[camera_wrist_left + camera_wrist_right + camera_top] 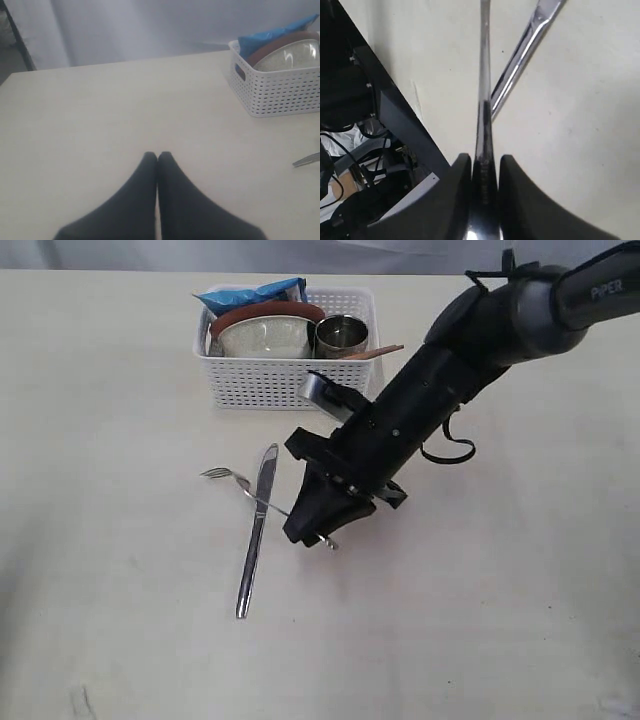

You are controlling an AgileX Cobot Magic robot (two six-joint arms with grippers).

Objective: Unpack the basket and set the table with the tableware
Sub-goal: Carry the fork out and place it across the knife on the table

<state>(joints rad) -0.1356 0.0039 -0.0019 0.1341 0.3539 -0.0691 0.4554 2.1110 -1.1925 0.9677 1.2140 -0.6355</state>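
Observation:
The white basket (285, 380) stands at the back of the table (120, 570). It holds a pale bowl (265, 337), a brown-red plate (265, 310) and a steel cup (341, 335); a wooden piece (378, 352) sticks out over its rim. A steel knife (257, 530) lies in front of the basket. My right gripper (318, 530) is shut on the handle end of a steel fork (235, 480), which crosses over the knife. The right wrist view shows the fork handle (484, 75) pinched in the gripper (485, 165), with the knife (520, 55) beyond. My left gripper (157, 156) is shut on nothing, left of the basket (280, 95).
A blue snack packet (250, 293) leans at the back of the basket. The right arm (470, 350) slants down from the upper right, past the basket's front right corner. The fork's tip (306, 160) shows at the edge of the left wrist view.

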